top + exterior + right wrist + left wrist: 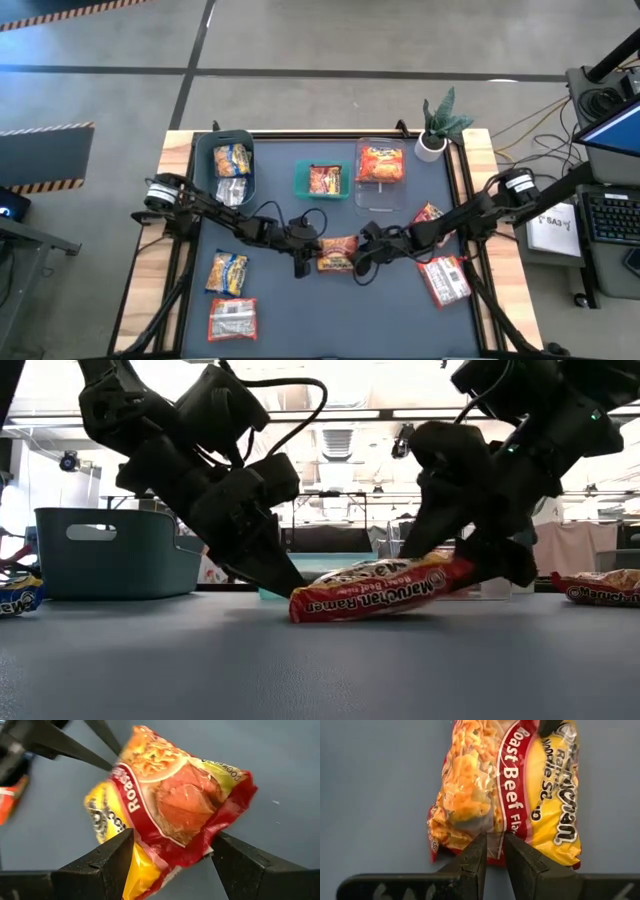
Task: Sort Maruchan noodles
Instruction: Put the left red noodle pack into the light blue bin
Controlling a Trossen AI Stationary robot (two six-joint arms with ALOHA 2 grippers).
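Roast-beef packet (385,588), light, crinkly, slippery: left gripper (301,262) pinches 9 o'clock seal; right gripper (364,266) straddles 3 o'clock end, wide.

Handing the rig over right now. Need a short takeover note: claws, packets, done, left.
Left claw: pinching the edge of the Roast Beef packet at table centre.
Right claw: wide, straddling the same packet's other end.
Done: two packets in the blue bin, one in the green bin, one in the clear bin.
Left: the centre packet, two loose packets front left, two on the right.
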